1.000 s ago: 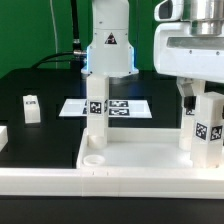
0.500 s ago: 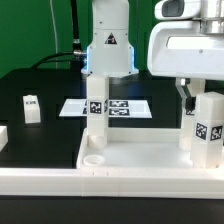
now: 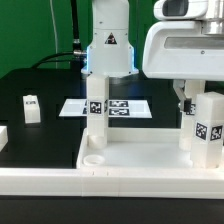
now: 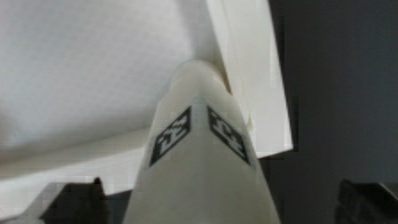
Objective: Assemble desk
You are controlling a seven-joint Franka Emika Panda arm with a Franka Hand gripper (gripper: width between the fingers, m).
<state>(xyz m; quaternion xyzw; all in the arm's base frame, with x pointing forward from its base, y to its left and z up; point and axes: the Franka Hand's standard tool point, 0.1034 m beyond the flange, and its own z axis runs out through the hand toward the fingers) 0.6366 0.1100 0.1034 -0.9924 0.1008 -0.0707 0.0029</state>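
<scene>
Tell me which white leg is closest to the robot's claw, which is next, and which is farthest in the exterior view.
1. Right leg: standing on the desk, inside the open gripper.
2. Middle leg: in the desk's far corner, toward the exterior view's right.
3. Loose leg: on the black table, farthest left in that view.

Robotics lab: black table, marker board, green backdrop

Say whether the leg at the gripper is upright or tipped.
Upright: the leg stands vertical at the tabletop's corner.
</scene>
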